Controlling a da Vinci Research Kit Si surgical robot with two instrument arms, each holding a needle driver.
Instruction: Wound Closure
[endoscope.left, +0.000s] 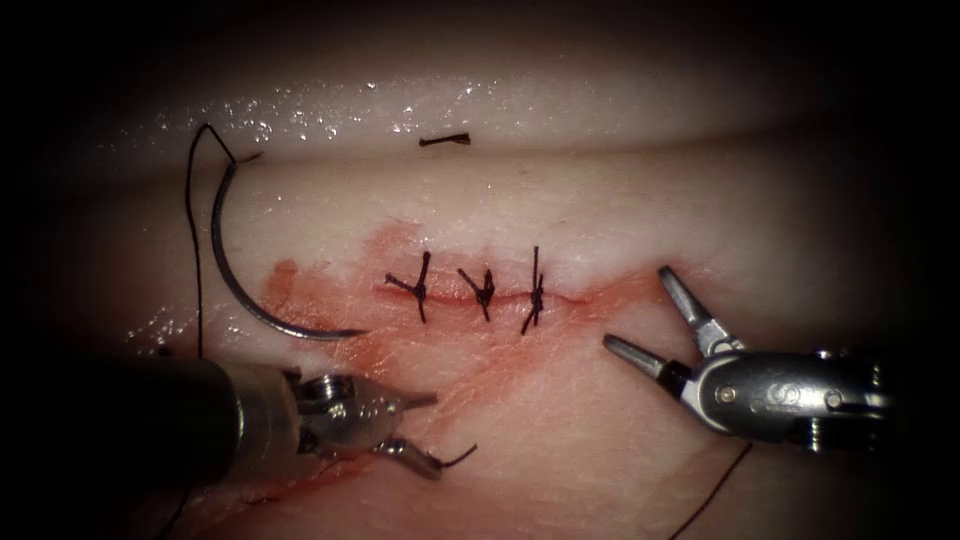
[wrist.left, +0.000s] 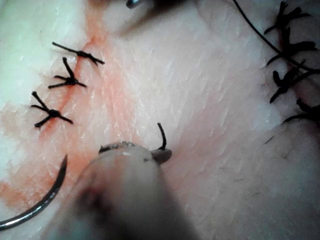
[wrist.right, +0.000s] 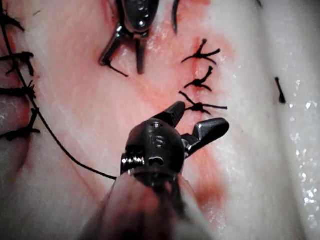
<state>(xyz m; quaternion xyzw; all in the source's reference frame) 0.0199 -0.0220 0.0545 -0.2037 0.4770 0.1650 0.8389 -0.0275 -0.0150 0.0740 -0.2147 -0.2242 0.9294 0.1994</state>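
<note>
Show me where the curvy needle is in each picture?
Endoscope view: the needle lies on the tissue, left of the stitches; left tool and right tool, both open, hold nothing.
Left wrist view: needle beside the left tool's shaft.
Right wrist view: its end, near the left tool's fingers.
Shared landmark: the three stitches.

Bare tissue (endoscope.left: 560, 420) is left between the two claws; the left approach is clear of the needle (endoscope.left: 245, 290).
</note>
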